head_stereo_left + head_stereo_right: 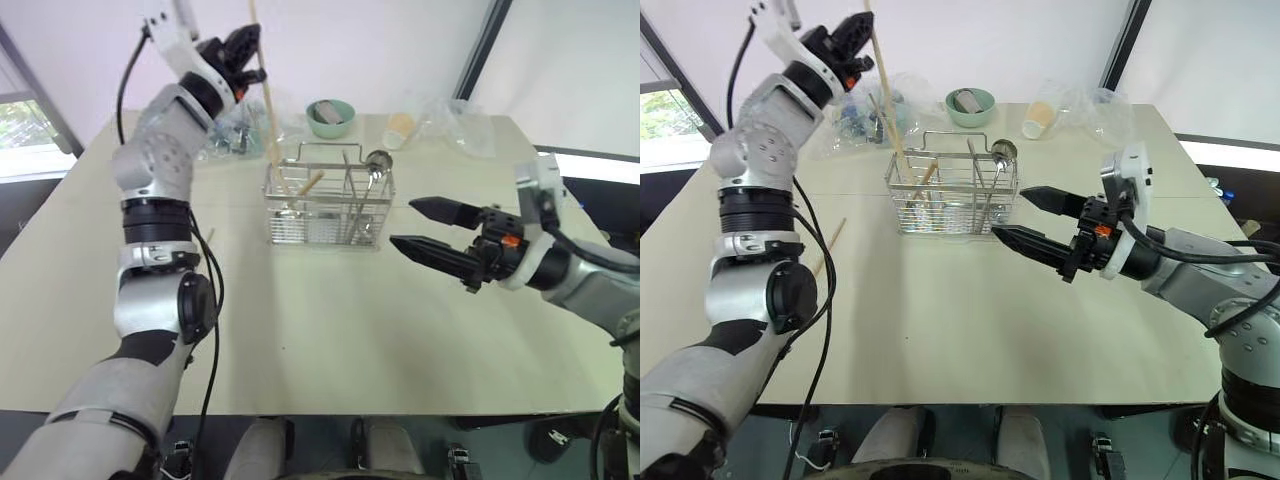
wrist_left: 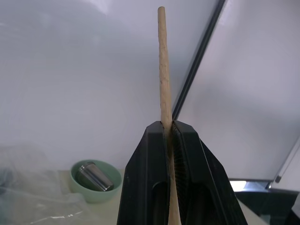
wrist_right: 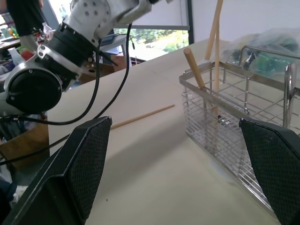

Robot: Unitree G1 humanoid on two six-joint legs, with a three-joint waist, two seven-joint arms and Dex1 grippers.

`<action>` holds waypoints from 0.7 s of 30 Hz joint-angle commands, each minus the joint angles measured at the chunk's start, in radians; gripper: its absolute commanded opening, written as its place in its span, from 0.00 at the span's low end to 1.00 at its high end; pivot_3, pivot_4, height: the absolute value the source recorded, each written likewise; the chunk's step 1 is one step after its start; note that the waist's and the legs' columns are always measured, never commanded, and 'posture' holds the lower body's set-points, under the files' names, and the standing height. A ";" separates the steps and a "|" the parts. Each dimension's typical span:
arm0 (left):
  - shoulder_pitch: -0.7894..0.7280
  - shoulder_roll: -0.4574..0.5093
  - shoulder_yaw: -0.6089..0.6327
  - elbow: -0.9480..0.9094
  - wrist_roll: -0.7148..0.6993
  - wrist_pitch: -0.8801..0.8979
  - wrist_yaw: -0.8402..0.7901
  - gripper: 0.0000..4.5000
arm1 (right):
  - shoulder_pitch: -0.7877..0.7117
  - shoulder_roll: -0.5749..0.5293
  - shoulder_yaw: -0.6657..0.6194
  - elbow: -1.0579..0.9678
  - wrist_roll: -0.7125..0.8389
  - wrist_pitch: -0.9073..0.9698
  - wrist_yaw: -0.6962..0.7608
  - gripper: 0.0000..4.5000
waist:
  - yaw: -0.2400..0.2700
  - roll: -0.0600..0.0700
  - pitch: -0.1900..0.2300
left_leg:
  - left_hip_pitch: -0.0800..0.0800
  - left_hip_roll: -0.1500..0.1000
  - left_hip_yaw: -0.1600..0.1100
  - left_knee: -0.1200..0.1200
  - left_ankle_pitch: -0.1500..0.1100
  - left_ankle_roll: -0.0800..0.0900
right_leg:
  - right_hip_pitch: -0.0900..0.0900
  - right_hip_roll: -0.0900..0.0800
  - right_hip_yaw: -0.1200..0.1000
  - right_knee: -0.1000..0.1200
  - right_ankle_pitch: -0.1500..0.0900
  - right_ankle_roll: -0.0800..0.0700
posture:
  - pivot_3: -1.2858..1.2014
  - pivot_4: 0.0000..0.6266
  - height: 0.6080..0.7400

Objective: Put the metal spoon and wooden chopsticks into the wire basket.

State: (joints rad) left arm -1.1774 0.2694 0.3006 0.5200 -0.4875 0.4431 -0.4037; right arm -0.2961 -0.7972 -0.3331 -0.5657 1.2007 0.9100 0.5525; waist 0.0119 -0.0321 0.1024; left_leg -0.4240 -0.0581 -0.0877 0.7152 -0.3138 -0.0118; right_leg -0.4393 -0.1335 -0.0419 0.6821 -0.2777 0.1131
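My left gripper [image 1: 250, 55] is raised high at the back left, shut on one wooden chopstick [image 1: 268, 110]. That chopstick hangs almost upright, its lower end above the left end of the wire basket [image 1: 320, 225]. A second wooden chopstick [image 1: 830, 245] lies flat on the table left of the basket. The metal spoon [image 1: 377, 157] stands in the basket's right side, round bowl up above the rim. A short stubby wooden stick [image 1: 305, 185] leans in the left part. My right gripper [image 1: 402, 222] hovers open just right of the basket, holding nothing.
A pale green bowl [image 1: 330, 117] with a metal cup in it sits behind the basket. Crumpled clear plastic bags [image 1: 235, 135] lie at the back left and back right [image 1: 455, 120], with a pale cup [image 1: 398, 128] between. The table [image 1: 330, 340] is bare in front.
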 commanded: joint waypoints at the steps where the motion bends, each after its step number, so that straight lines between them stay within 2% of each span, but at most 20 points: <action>1: 0.026 -0.020 -0.053 -0.007 0.055 -0.122 -0.042 0.02 | 0.003 0.000 -0.046 -0.032 0.043 -0.022 -0.038 1.00 | 0.002 0.000 0.000 | 0.000 0.000 0.000 0.000 0.000 0.000 | 0.000 0.000 0.000 0.000 0.000 0.000 | 0.52 0.24 0.21; 5: 0.110 -0.071 -0.118 -0.067 0.086 -0.182 -0.087 0.02 | 0.010 -0.004 -0.050 -0.035 0.057 -0.026 -0.069 1.00 | 0.005 0.000 0.000 | 0.000 0.000 0.000 0.000 0.000 0.000 | 0.001 0.000 0.000 -0.001 0.000 0.000 | 0.52 0.24 0.21; 6: 0.123 -0.077 -0.125 -0.084 0.088 -0.189 -0.088 0.08 | 0.010 -0.005 -0.052 -0.033 0.065 -0.026 -0.077 1.00 | 0.005 0.000 0.000 | -0.001 0.000 0.000 0.000 0.000 0.000 | 0.001 0.000 0.000 -0.001 0.000 0.000 | 0.52 0.24 0.21; 9: 0.144 -0.088 -0.127 -0.120 0.079 -0.180 -0.085 0.32 | 0.008 -0.009 -0.056 -0.026 0.083 -0.026 -0.091 1.00 | 0.002 0.000 0.000 | -0.002 0.000 0.000 0.001 0.000 0.000 | 0.000 0.000 0.000 -0.001 0.000 0.000 | 0.52 0.24 0.21; 15: 0.169 -0.086 -0.117 -0.190 0.063 -0.131 -0.061 0.99 | -0.001 -0.005 -0.036 -0.009 0.079 -0.029 -0.099 1.00 | 0.002 0.001 0.000 | -0.001 0.000 0.000 0.000 0.000 0.000 | 0.000 0.000 0.000 -0.002 0.000 0.000 | 0.52 0.24 0.21; 21: 0.136 -0.010 -0.080 -0.265 0.049 -0.041 -0.006 0.99 | -0.020 0.003 -0.007 0.023 0.055 -0.034 -0.084 1.00 | -0.001 0.001 0.000 | 0.000 0.000 0.000 0.001 0.000 0.001 | 0.001 0.000 0.000 -0.001 0.000 0.000 | 0.52 0.24 0.21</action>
State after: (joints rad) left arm -0.9921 0.2280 0.1847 0.3103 -0.4257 0.3788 -0.4325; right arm -0.2915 -0.7984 -0.3324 -0.5440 1.2596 0.9036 0.4599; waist 0.0112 -0.0312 0.1026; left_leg -0.4238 -0.0582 -0.0882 0.7155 -0.3137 -0.0111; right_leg -0.4382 -0.1331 -0.0423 0.6809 -0.2778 0.1126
